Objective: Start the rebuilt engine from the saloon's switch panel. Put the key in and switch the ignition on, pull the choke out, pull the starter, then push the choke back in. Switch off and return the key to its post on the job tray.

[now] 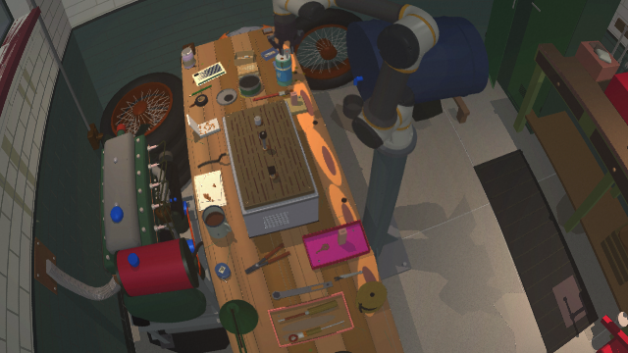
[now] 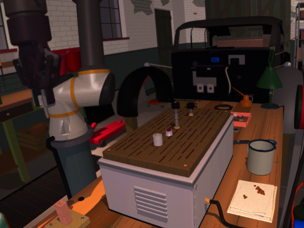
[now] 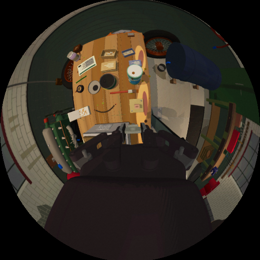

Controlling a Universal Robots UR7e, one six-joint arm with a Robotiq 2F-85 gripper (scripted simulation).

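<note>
The key (image 3: pixel 131 133) is a pale grey piece clamped between the fingers of my gripper (image 3: pixel 132 130), its blade hanging down below them (image 2: pixel 46 111). My gripper (image 1: pixel 283 45) is high above the far end of the bench, over the teal can (image 1: pixel 283 69). The switch panel (image 1: pixel 269 153) is a slatted wooden top on a grey box mid-bench, with a pale round key socket (image 2: pixel 157 139), a small red lamp (image 2: pixel 168 132), and two black pull knobs (image 2: pixel 176 106) (image 2: pixel 190 106). The small pink post (image 2: pixel 63 212) on its tan tray stands empty at the bench's far end.
A magenta tray (image 1: pixel 336 243) with a small block lies past the panel's near end. An enamel mug (image 2: pixel 260 156) and stained papers (image 2: pixel 253 200) sit beside the panel. Pliers (image 1: pixel 267 259), a spanner (image 1: pixel 300 290) and a tool tray (image 1: pixel 310 318) lie further on.
</note>
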